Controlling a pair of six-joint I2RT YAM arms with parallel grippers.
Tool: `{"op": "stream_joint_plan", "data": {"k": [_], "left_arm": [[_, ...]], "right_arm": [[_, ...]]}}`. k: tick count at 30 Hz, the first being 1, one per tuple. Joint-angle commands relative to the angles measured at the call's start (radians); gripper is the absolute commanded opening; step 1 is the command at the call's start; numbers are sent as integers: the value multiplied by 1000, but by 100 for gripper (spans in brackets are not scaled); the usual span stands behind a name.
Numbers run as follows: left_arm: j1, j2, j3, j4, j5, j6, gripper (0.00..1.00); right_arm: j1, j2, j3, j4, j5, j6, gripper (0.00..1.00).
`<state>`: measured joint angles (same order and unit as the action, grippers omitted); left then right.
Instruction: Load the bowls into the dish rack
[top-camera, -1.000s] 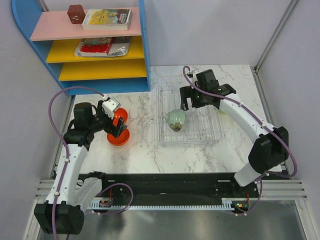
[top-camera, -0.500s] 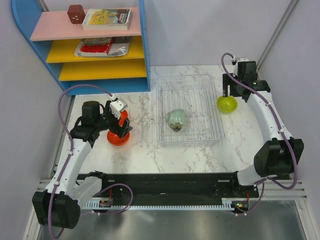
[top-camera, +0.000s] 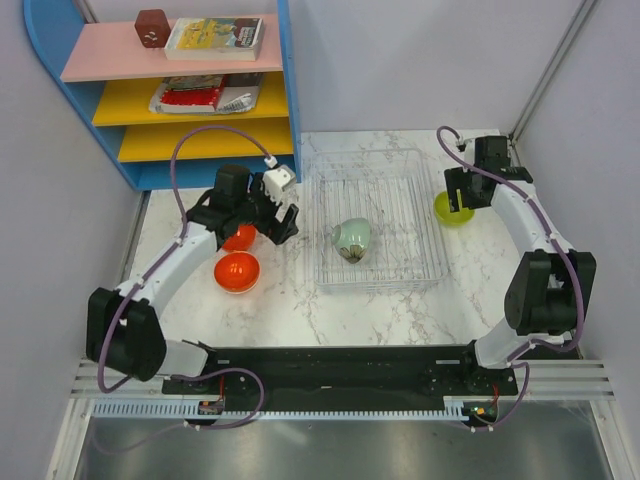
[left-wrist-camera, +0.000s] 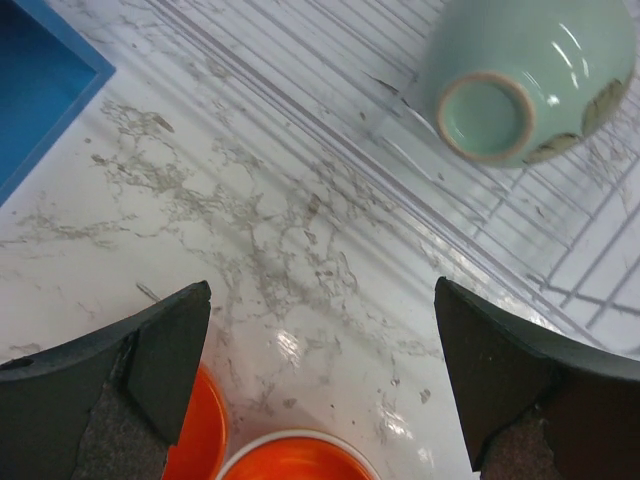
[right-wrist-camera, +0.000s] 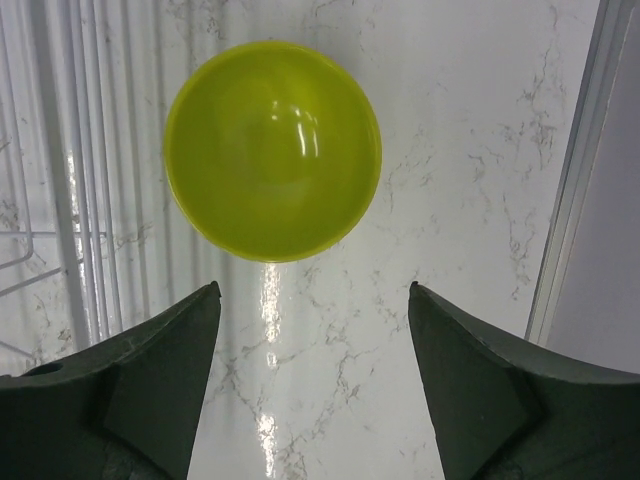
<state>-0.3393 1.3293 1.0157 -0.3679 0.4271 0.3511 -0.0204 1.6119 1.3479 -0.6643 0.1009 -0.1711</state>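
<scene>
Lab test cell, plain partition walls (top-camera: 420, 60), aluminium frame rails (top-camera: 548, 68)

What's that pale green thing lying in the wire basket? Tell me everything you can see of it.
It is a pale green bowl, glossy like glazed ceramic, with dark leaf-like marks on its outer side. It lies tipped over, so the round foot ring under its base shows, its edge a duller tan. It rests on the thin wires of the dish rack, in the rack's near left part. Nothing else touches it, and no other bowl is in the rack with it.
</scene>
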Motion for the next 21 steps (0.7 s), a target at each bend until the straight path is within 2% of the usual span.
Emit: {"op": "stream_joint_plan", "data": {"k": [1,6,12,17,21], "left_arm": [[-7,114,173,63,-96,-135,100],[-20,255,285,53,-151,-215,100],[-59,398,406,31,-223,-238,100],[-89,464,451,9,-278,-235,100],[-118,496,466,-8,-376,-231,100]], "right_arm": [[-29,23,1,52,-43,27,83],[-30,28,-26,80,-47,51,83],[-33,31,-30,95,-47,62,83],[-33,23,-49,103,-56,65,83],[-38,19,-55,106,-64,61,83]]}}
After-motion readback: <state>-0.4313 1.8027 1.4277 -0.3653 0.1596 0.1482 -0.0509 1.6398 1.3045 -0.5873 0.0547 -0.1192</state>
